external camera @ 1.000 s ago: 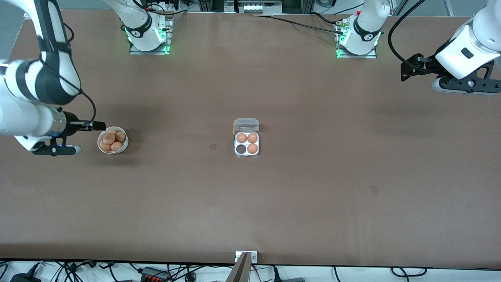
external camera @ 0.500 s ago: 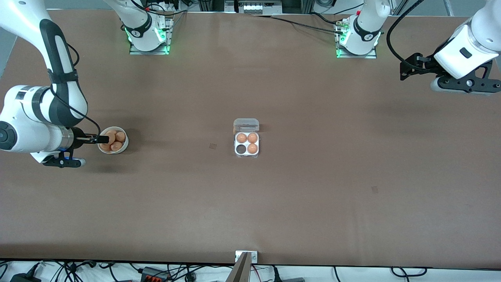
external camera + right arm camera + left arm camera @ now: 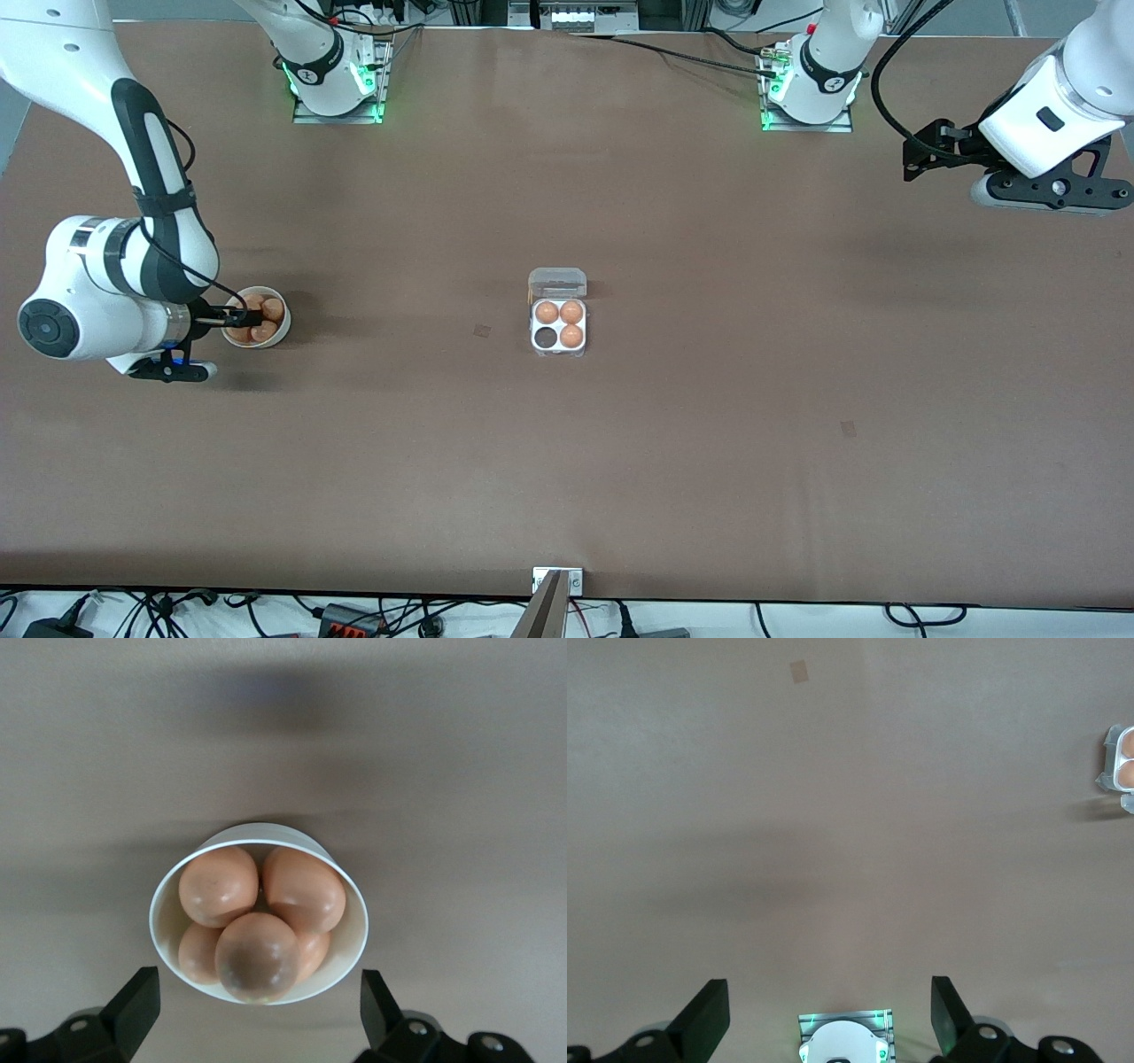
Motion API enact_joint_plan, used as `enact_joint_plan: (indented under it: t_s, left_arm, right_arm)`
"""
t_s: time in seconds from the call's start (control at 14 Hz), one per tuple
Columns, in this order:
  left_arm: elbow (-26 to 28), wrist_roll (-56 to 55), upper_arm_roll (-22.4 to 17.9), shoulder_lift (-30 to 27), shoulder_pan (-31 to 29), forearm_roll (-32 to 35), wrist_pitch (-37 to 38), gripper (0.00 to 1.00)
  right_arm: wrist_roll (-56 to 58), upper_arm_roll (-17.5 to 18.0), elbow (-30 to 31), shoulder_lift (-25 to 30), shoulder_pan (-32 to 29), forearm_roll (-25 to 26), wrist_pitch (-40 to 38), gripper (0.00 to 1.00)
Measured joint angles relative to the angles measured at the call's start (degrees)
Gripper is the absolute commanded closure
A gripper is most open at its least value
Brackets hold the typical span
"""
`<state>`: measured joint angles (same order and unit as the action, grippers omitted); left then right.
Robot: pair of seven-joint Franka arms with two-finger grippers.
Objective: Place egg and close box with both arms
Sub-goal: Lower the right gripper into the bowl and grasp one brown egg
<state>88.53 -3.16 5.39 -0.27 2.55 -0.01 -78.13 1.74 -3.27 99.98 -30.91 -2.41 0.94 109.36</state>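
Observation:
The clear egg box (image 3: 558, 338) sits mid-table with its lid (image 3: 557, 283) open. Three brown eggs fill three cells; one cell (image 3: 544, 338) is empty. A white bowl (image 3: 276, 335) holding several brown eggs (image 3: 264, 332) stands toward the right arm's end. My right gripper (image 3: 236, 313) hangs open over the bowl. In the right wrist view the gripper (image 3: 255, 1010) is spread slightly narrower than the bowl (image 3: 165, 912), with the eggs (image 3: 257, 952) just ahead of it. My left gripper (image 3: 917, 155) is open and empty, high over the left arm's end; it also shows in the left wrist view (image 3: 828, 1014), with the box (image 3: 1121, 762) at the frame's edge.
Two small tape squares lie on the brown table, one (image 3: 481, 330) beside the box and one (image 3: 848, 429) nearer the front camera. A metal bracket (image 3: 558, 580) sits at the front edge. The arm bases (image 3: 335, 81) (image 3: 808, 89) stand along the top.
My right arm has swung and carried its gripper from beside the bowl to over it. The left arm has barely shifted.

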Motion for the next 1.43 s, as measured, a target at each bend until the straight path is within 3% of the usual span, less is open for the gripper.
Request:
enact_joint_plan:
  t_s: [0.14, 0.29, 0.5, 0.71, 1.14, 1.43]
  left_arm:
    - [0.0, 0.0, 0.0, 0.0, 0.0, 0.0, 0.0, 0.0]
    - [0.0, 0.0, 0.0, 0.0, 0.0, 0.0, 0.0, 0.0]
    - [0.0, 0.0, 0.0, 0.0, 0.0, 0.0, 0.0, 0.0]
    - [0.0, 0.0, 0.0, 0.0, 0.0, 0.0, 0.0, 0.0]
    - [0.0, 0.0, 0.0, 0.0, 0.0, 0.0, 0.0, 0.0]
    - [0.0, 0.0, -0.3, 0.0, -0.1, 0.0, 0.1, 0.0]
  right_arm:
    - [0.0, 0.0, 0.0, -0.6, -0.1, 0.0, 0.1, 0.02]
    - [0.0, 0.0, 0.0, -1.1, -0.1, 0.0, 0.1, 0.16]
    - [0.0, 0.0, 0.0, -1.2, -0.1, 0.0, 0.0, 0.49]
    - [0.0, 0.0, 0.0, -1.2, -0.1, 0.0, 0.0, 0.69]
    - [0.2, 0.0, 0.0, -1.2, -0.1, 0.0, 0.0, 0.89]
    - [0.7, 0.3, -0.8, -1.0, -0.1, 0.0, -1.3, 0.92]
